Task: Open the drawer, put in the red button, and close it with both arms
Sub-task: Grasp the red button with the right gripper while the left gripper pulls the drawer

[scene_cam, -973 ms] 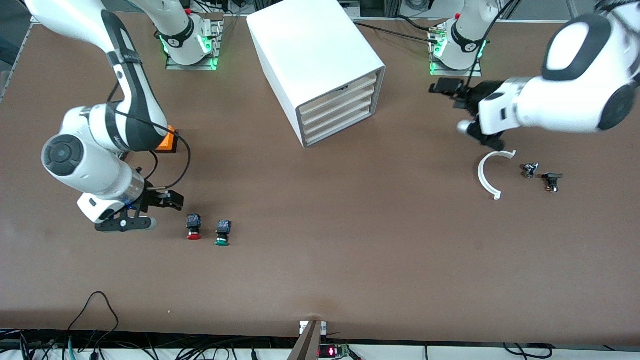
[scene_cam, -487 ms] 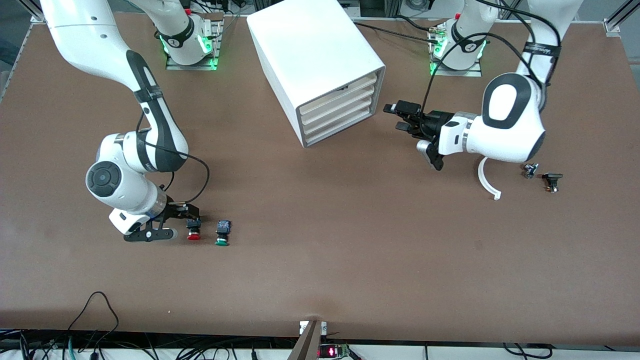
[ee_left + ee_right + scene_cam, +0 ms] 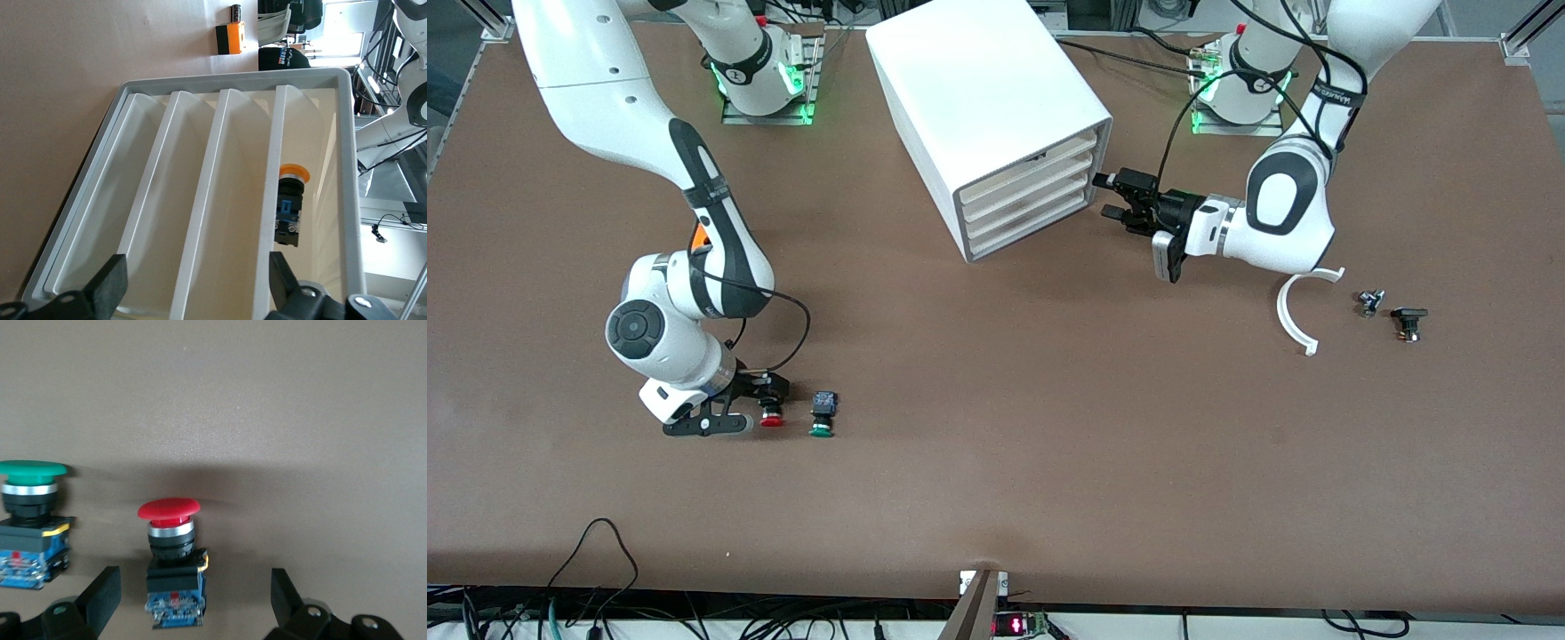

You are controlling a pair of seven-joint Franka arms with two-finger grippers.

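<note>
The right gripper point(image 3: 758, 412) is low over the table at the right arm's end, its fingers point(image 3: 100, 593) spread wide on either side of the red button point(image 3: 772, 414), which lies on the table on its side. In the right wrist view the button's black body point(image 3: 175, 590) is between the two pads with its red cap pointing to the top of the picture, so its long axis runs across the line of reach and the fingers would shut across the body's width. Neither pad touches it yet. The green button point(image 3: 823, 415) lies just beside it, toward the left arm's end and outside the fingers' span. The cabinet point(image 3: 987, 107) stands mid-table, farther from the front camera, all four drawers shut. The left gripper point(image 3: 1116, 196) hovers right beside the open face of the cabinet, near the drawers point(image 3: 1032, 197), its fingers point(image 3: 107, 290) parted wide and holding nothing. Its wrist view looks along the drawer fronts, and an orange-capped button point(image 3: 291, 200) shows inside one. The left arm is plainly the nearer one for pulling a drawer open, the right for picking up the red button.
</note>
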